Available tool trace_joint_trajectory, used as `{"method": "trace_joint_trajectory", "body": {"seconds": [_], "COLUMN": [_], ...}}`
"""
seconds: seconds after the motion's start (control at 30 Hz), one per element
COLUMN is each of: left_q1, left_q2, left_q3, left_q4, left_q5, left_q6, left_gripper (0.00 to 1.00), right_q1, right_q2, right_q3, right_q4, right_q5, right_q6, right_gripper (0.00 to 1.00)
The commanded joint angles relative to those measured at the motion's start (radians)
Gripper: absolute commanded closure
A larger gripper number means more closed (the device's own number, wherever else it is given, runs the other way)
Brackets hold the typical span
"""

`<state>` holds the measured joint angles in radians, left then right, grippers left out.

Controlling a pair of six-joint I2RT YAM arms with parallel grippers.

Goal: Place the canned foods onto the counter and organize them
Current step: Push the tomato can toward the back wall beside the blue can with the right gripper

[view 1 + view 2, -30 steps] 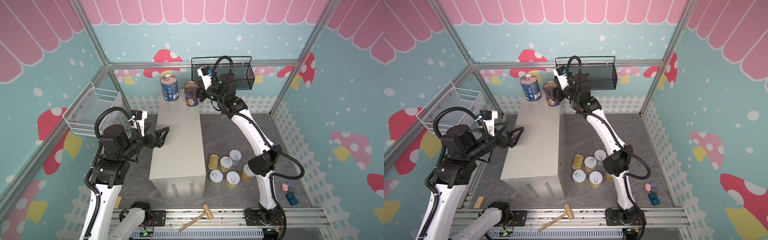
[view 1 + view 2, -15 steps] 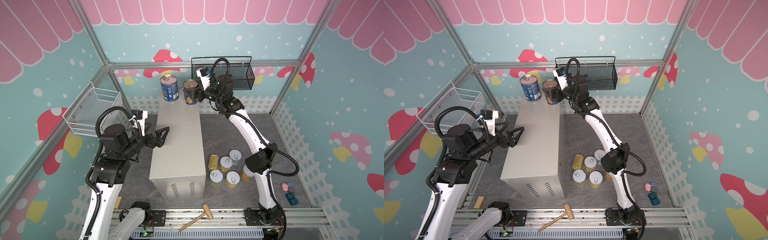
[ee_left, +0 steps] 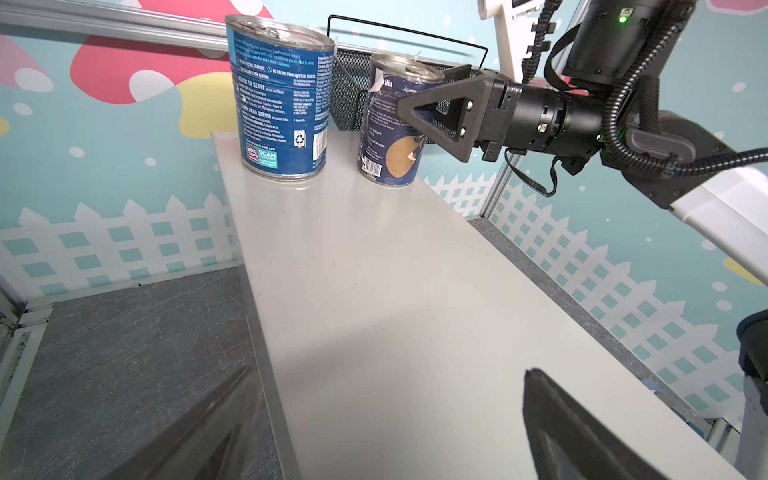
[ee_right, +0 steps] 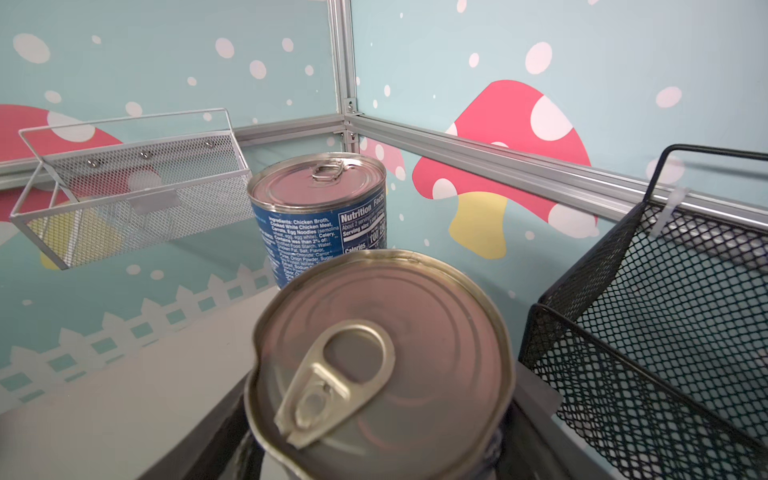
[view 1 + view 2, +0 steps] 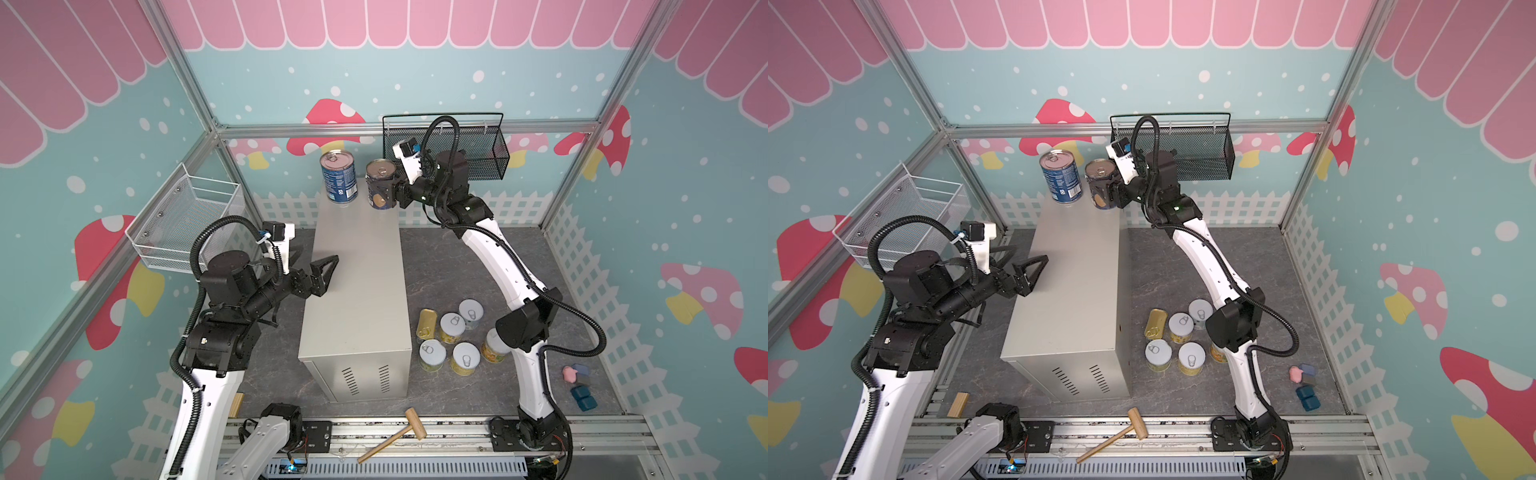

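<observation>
Navy-labelled tall metal tin (image 5: 381, 169) stands at the 12 o'clock end of the long beige-grey metal counter (image 5: 357, 299), at 3 o'clock of a tall blue-labelled tin (image 5: 338, 178). My right gripper (image 5: 384, 194) clasps it; my left gripper (image 5: 311, 262) gapes wide at the counter's 9 o'clock edge.

Robot lab test cell, dressed up as toy shop. Alu-extrusion frame (image 5: 540, 124) w/ printed wall panels: mushrooms (image 5: 330, 114), picket fence (image 5: 515, 208), pink awning (image 5: 374, 25). Left arm (image 5: 199, 399) & right arm (image 5: 498, 257) mounted on slotted base rail (image 5: 457, 432), cable duct (image 5: 374, 471) in front. White wire basket (image 5: 187, 224) & black mesh basket (image 5: 482, 153) hung on walls; stone-look floor mat (image 5: 449, 266).
</observation>
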<state>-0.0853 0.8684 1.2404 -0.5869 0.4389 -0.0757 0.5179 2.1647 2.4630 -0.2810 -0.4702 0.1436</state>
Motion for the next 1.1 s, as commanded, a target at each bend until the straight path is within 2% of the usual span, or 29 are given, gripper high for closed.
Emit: {"method": "trace_joint_trajectory", "body": {"seconds": [0.0, 0.33, 0.47, 1.07], "left_q1": [0.002, 0.002, 0.001, 0.001], "left_q2": [-0.017, -0.023, -0.026, -0.042], "left_q3": [-0.004, -0.006, -0.007, -0.021], "left_q4": [-0.002, -0.005, -0.008, -0.013], "left_q5": [0.01, 0.005, 0.001, -0.018], "left_q6": [0.0, 0.001, 0.004, 0.016], "left_gripper": [0.01, 0.01, 0.01, 0.01], "right_q1": [0.0, 0.011, 0.022, 0.038], "right_q2": [-0.02, 0.017, 0.034, 0.082], "right_q3": [-0.015, -0.014, -0.015, -0.013], "right_q4": [-0.014, 0.014, 0.032, 0.123], "right_q5": [0.001, 0.063, 0.093, 0.093], "right_q6": [0.003, -0.004, -0.021, 0.004], "right_gripper": [0.31, 0.38, 0.38, 0.37]}}
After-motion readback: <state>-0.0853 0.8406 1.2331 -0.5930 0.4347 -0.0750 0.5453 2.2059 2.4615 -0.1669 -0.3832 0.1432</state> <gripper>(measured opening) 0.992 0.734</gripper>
